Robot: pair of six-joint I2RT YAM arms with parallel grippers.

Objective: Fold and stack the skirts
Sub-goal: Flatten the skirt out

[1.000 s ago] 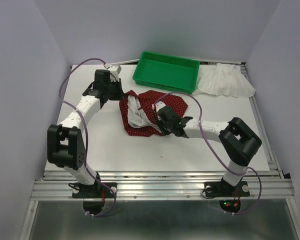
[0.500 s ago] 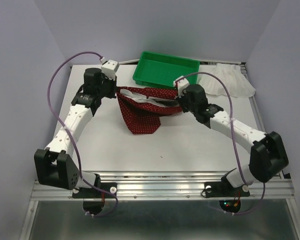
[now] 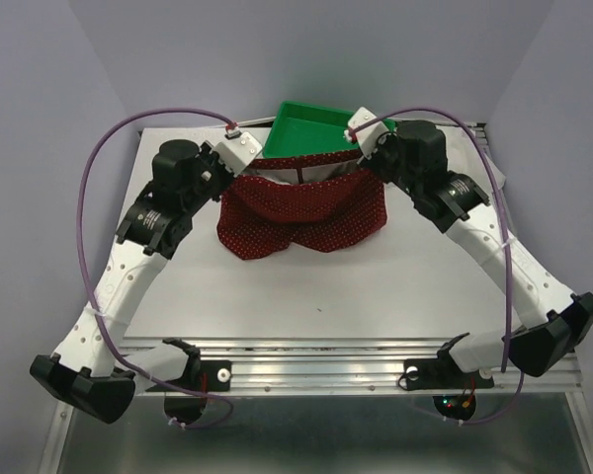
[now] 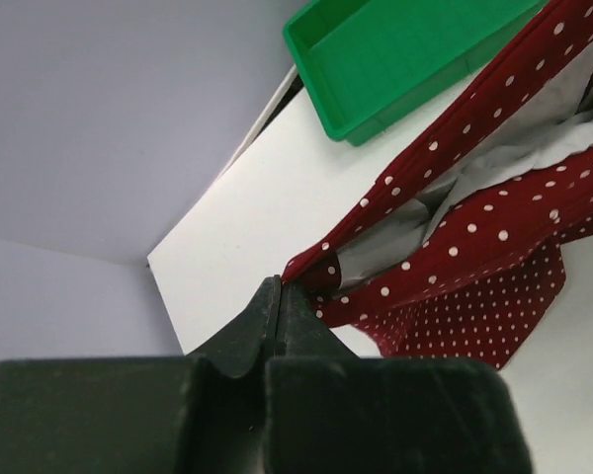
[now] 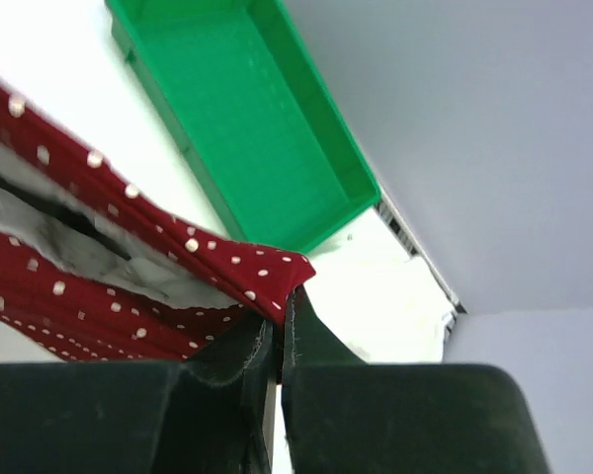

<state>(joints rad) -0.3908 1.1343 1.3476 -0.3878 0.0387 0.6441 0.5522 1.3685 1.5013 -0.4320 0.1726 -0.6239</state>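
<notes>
The red skirt (image 3: 306, 212) hangs stretched — left gripper (image 4: 280, 286) and right gripper (image 5: 280, 296) clamped on its corners.

red skirt (image 3: 304, 215) look: dark red with tiny white dots, pale lining showing along the top opening.
red skirt pose: spread wide, one top corner pinched in the left gripper (image 4: 280, 288) and the other in the right gripper (image 5: 281, 296), body hanging below both.
white skirt (image 5: 400, 291): pale cloth just beyond the right gripper, mostly hidden.
</notes>
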